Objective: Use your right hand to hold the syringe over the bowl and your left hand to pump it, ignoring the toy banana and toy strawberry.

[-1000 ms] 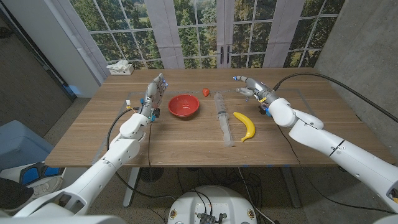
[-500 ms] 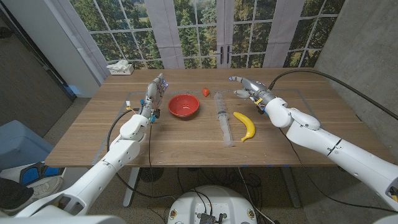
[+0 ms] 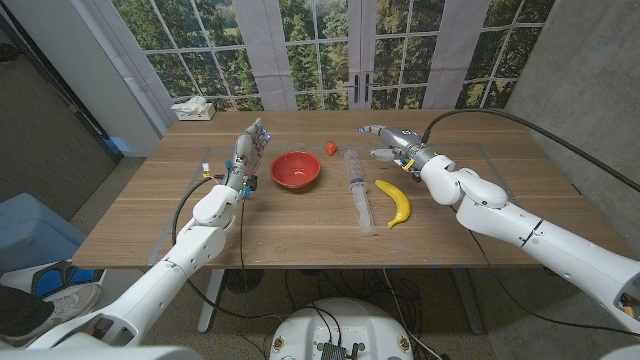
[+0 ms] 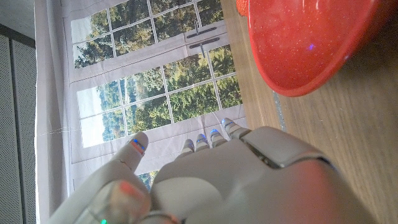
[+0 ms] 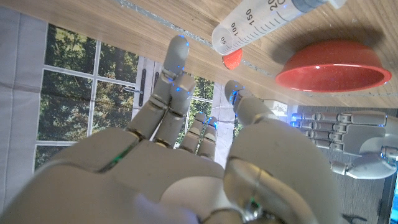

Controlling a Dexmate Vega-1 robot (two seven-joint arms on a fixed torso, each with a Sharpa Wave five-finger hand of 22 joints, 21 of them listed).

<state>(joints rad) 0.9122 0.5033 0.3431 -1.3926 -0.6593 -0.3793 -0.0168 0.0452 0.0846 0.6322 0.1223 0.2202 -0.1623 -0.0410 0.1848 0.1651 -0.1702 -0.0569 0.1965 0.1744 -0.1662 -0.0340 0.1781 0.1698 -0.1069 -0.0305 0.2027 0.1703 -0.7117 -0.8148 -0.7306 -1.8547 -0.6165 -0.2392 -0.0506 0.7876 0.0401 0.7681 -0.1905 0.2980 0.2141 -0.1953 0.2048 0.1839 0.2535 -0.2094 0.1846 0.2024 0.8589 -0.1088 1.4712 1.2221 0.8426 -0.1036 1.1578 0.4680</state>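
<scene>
One syringe (image 3: 359, 190) lies flat on the desk (image 3: 300, 215), untouched, its long body running from near the far side toward me, between the red bowl (image 3: 296, 169) and the toy banana (image 3: 394, 201). The bowl sits well to its left; the toy strawberry (image 3: 331, 148) rests between the bowl and the syringe's far end.

My right hand (image 3: 393, 143) hovers just beside the far end of the syringe, released, its fingers (image 5: 176, 68) spread and reaching toward the barrel, holding nothing. My left hand (image 3: 250, 150) stands upright on the far side of the bowl from the syringe, fingers extended and apart, also empty.

I judge the step in hand to be the reach for the pickup: nothing is lifted yet. Next I need to bring my right hand down over the barrel and close around it, clear of the plunger, and keep off the banana lying close alongside. Then comes the carry over the bowl, where my left can pump.
</scene>
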